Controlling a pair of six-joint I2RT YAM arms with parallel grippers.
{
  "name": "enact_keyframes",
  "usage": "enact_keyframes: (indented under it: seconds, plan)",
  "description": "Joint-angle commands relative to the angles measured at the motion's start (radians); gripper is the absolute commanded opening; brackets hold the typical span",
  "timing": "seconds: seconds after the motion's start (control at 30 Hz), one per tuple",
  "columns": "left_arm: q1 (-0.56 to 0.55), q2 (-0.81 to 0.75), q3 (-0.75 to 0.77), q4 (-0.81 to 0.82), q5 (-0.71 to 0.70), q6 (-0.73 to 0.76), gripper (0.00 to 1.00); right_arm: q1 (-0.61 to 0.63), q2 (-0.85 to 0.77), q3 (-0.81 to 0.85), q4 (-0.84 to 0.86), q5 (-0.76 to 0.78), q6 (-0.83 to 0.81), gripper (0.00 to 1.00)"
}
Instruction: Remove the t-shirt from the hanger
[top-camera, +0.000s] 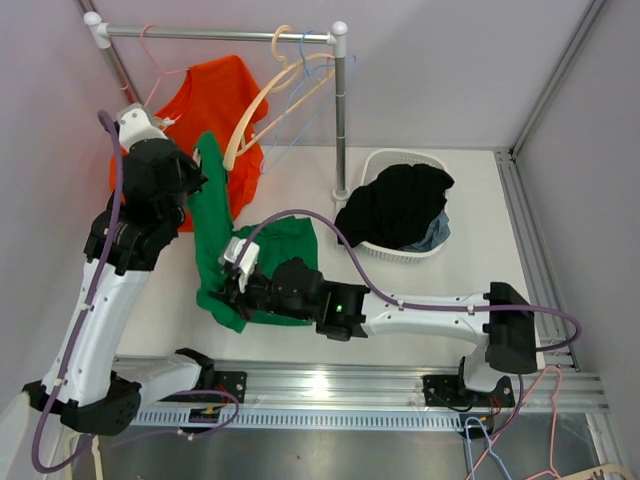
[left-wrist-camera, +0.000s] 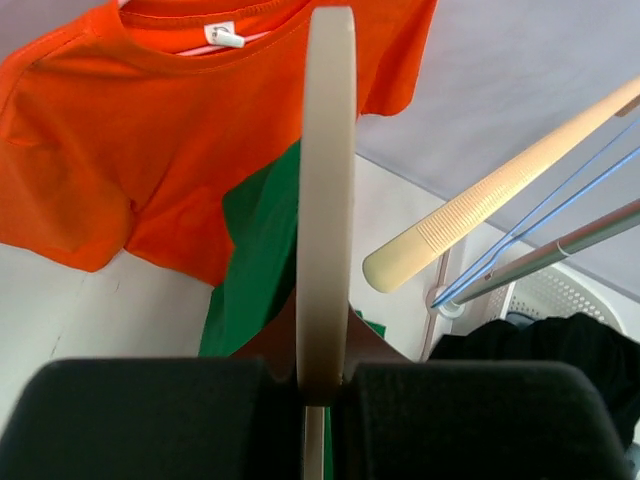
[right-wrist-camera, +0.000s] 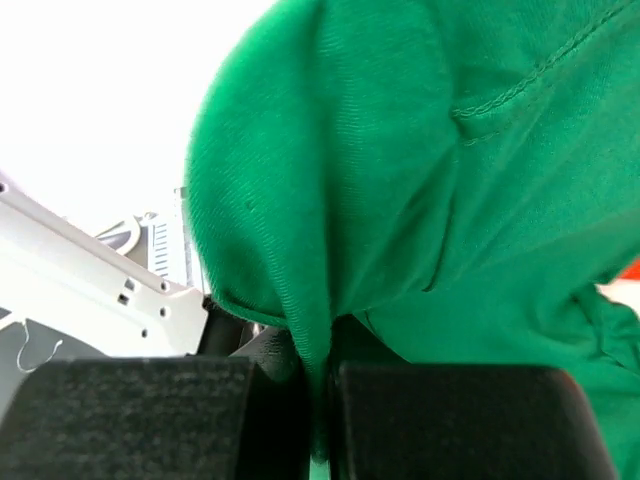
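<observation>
Left tool (left-wrist-camera: 322, 385) is clamped on the cream hanger (left-wrist-camera: 326, 190). The green t-shirt (top-camera: 213, 205) drapes from just beside it down to the right tool (right-wrist-camera: 320, 400), which is pinched tight on a fold. We hold the hanger fixed and draw the fabric down and away from the left tool, slowly, watching for a collar snag.

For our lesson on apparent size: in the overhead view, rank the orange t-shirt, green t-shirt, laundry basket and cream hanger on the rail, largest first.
1. Orange t-shirt and green t-shirt: too alike to rank; the green one hangs nearer the camera.
2. Laundry basket.
3. Cream hanger on the rail.
</observation>
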Motion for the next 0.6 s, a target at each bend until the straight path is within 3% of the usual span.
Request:
enact_keyframes:
  seconds: [0.0,0.1,0.3,0.5,0.57]
  plan:
    - [-0.009,0.000,0.009,0.077,0.034,0.032,0.00,0.053,-0.047,0.046,0.051,0.034,-0.024,0.00]
    - [0.018,0.141,0.168,-0.047,0.036,0.026,0.00,0.161,-0.096,-0.007,0.006,0.118,-0.059,0.00]
    - [0.087,0.379,0.395,-0.233,0.197,0.015,0.01,0.305,-0.107,-0.144,0.041,0.215,0.014,0.00]
    - [0.170,0.521,0.671,-0.464,0.402,0.038,0.01,0.317,-0.050,-0.172,0.067,0.269,0.004,0.00]
    - [0.175,0.506,0.664,-0.497,0.401,0.043,0.00,0.303,-0.050,-0.164,0.064,0.286,-0.013,0.00]
